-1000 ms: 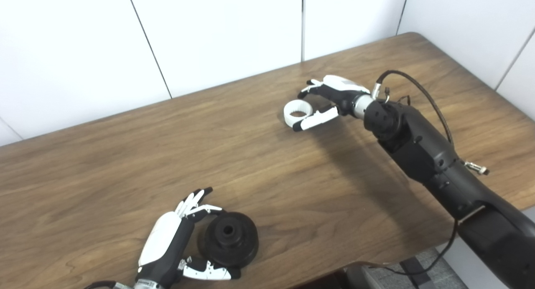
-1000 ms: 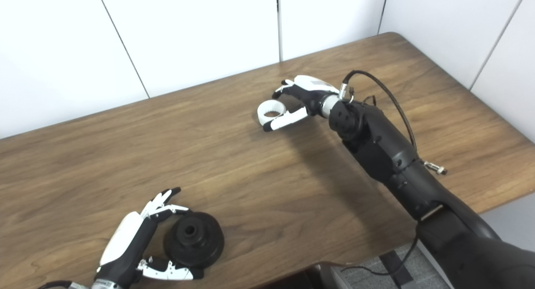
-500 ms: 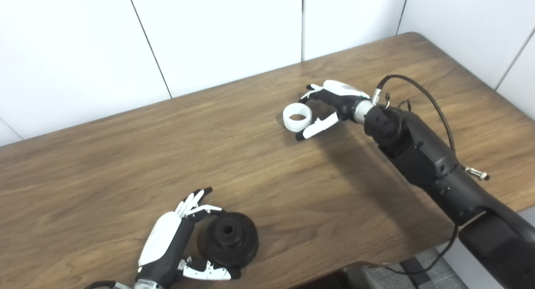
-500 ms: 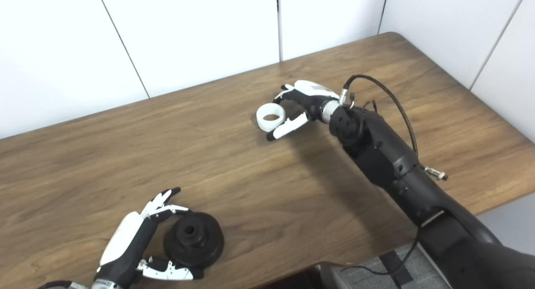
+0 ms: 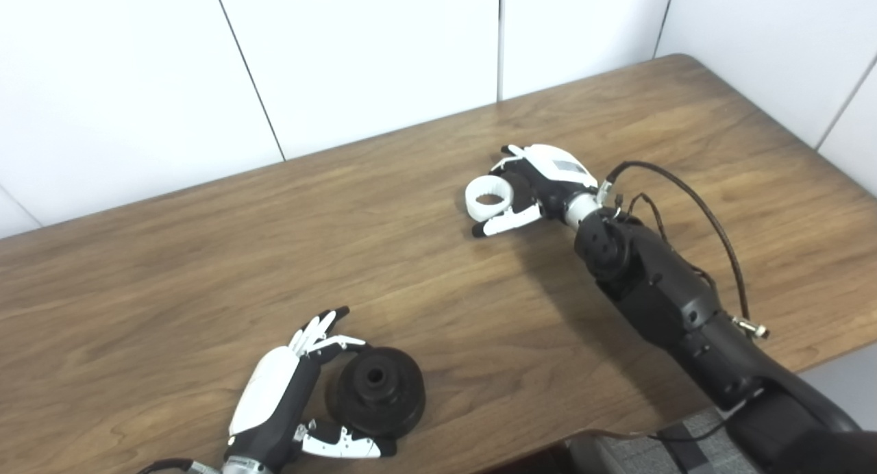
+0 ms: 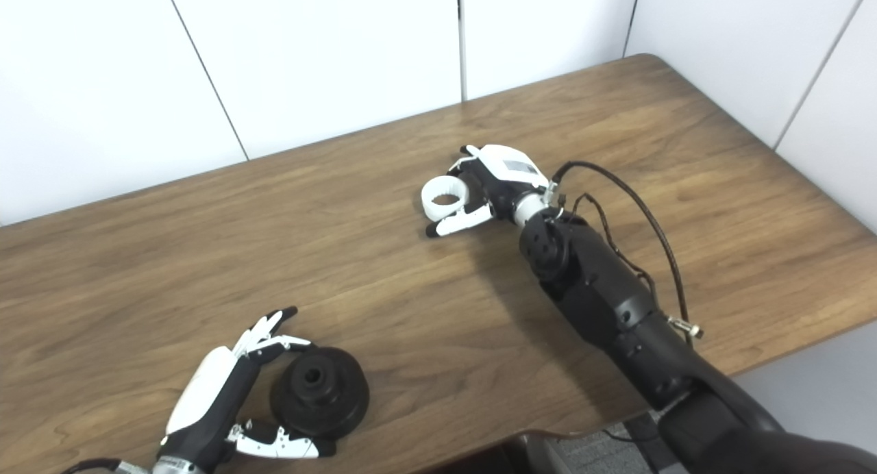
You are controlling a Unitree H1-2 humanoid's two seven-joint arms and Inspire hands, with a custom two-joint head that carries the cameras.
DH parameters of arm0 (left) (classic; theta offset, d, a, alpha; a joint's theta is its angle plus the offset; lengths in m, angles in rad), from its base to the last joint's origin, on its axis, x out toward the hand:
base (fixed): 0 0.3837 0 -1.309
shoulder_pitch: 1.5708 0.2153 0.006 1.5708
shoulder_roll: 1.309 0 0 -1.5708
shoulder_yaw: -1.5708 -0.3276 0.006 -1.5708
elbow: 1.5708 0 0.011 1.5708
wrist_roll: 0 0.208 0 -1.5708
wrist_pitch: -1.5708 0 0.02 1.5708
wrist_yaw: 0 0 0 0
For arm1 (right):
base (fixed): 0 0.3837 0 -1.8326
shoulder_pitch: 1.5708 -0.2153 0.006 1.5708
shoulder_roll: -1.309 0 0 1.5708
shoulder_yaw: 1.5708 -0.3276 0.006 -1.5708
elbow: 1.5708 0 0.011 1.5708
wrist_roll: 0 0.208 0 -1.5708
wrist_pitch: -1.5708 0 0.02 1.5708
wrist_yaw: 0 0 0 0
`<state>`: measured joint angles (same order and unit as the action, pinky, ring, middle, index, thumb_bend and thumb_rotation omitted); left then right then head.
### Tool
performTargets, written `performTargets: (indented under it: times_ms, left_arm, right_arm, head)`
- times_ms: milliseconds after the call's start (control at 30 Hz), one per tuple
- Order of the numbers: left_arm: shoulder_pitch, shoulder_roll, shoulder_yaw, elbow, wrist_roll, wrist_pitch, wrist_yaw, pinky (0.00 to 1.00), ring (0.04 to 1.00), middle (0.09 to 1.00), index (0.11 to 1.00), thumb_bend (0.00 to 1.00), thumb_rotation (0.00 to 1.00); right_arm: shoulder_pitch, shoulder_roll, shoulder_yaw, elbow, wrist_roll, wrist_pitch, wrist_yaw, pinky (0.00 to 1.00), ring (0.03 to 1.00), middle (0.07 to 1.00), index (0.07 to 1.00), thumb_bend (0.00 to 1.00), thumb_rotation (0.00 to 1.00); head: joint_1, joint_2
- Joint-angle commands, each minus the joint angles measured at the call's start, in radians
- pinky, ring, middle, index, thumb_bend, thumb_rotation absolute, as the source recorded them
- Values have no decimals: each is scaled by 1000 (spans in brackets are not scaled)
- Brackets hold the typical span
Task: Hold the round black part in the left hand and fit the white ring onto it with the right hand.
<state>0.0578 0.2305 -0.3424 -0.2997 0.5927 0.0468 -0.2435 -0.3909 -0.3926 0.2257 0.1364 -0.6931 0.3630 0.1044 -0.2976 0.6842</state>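
The round black part lies flat on the wooden table near its front edge, its centre hole facing up. My left hand rests beside it on the left, open. Its index finger reaches the part's far edge and its thumb lies along the near edge. The white ring is at the table's middle right, hole up. My right hand is closed on it, thumb under its near side and fingers behind its far side. I cannot tell whether the ring is off the table.
White wall panels stand right behind the table's far edge. A black cable loops off the right forearm above the table. Bare wood separates the two hands. The table's front edge runs just below the left hand.
My right hand has pulled back toward me and slightly left, its wrist turning more upright, and the white ring has come along with it. The left hand and black part have stayed put.
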Motion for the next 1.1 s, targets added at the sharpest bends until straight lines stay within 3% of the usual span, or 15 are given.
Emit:
performTargets:
  times_ms: [0,300,533,867,1067]
  left_arm:
    - [-8,-3,2,-23,21,-1,7,1000,1000,979,592,958,196]
    - [-4,1,2,-31,21,0,5,1000,1000,979,593,952,202]
    - [-7,5,6,-26,15,-3,6,1000,1000,979,593,950,199]
    - [-9,9,12,-31,8,0,-2,1000,1000,983,594,952,210]
    - [-10,8,12,-37,6,7,-8,1000,1000,984,594,951,211]
  right_arm:
    - [-22,10,-12,-5,-6,-28,-55,964,983,955,729,904,500]
    - [-10,21,-16,8,3,-55,-111,915,954,930,696,857,446]
    - [-15,10,-16,3,15,-54,-95,977,975,942,702,821,442]
    - [-13,-18,-20,-5,15,-68,-81,930,948,926,686,834,420]
    - [-10,-16,-24,-7,18,-69,-88,927,941,914,641,764,338]
  head:
    - [0,1]
    - [3,8]
    - [2,9]
    - [-1,15]
    - [2,19]
